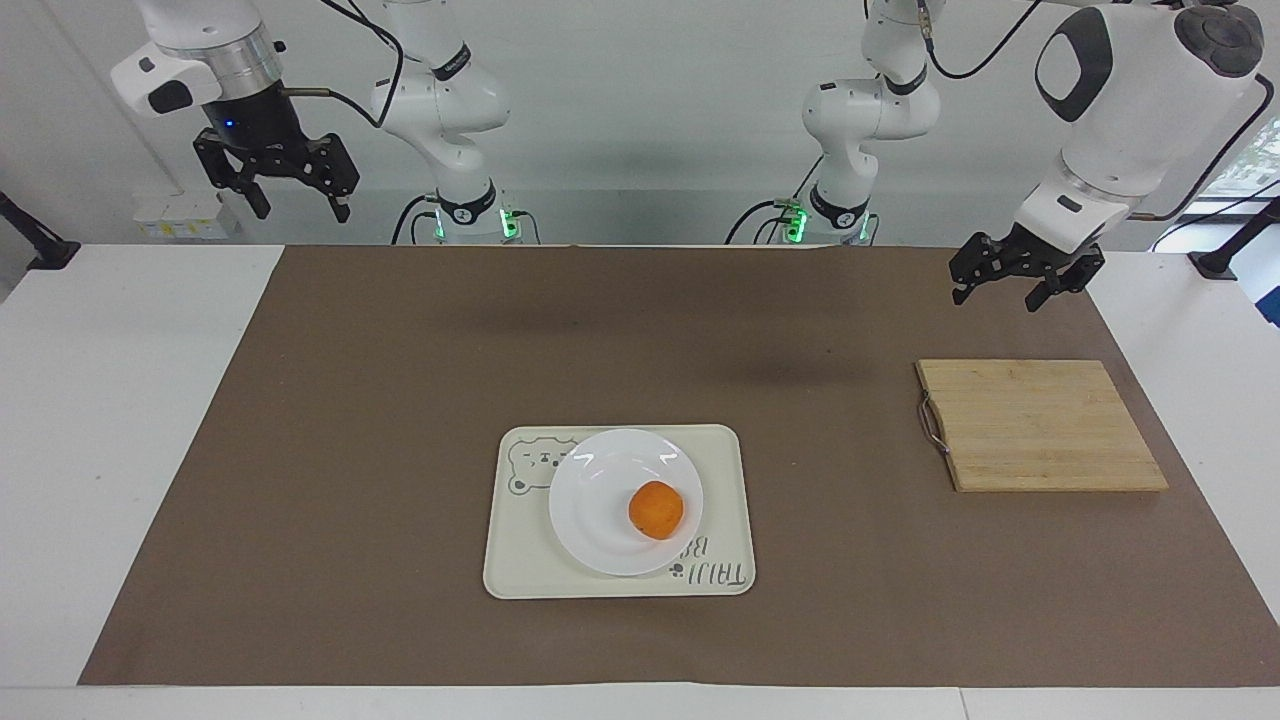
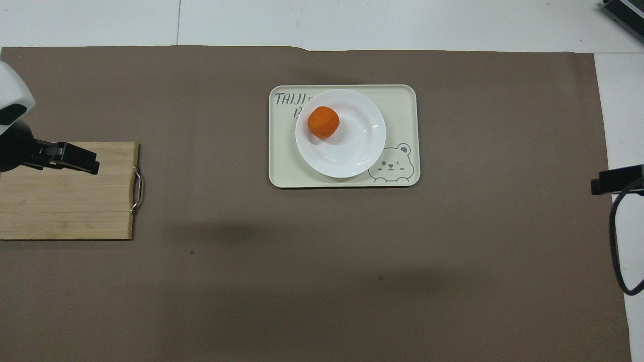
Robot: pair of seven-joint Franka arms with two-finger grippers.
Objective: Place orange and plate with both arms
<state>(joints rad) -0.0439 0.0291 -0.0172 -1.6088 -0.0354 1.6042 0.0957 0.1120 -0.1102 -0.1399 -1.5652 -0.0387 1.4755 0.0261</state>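
The orange lies on the white plate, off the plate's centre. The plate rests on a cream tray with a bear drawing near the mat's edge away from the arms' bases. My left gripper hangs open and empty in the air, over the cutting board's edge at the left arm's end. Raised high over the mat's edge at the right arm's end, my right gripper is also open and holds nothing. Both are well apart from the plate and orange.
A wooden cutting board with a metal handle lies on the brown mat toward the left arm's end. White table borders the mat on three sides. A black cable loops down from the right arm.
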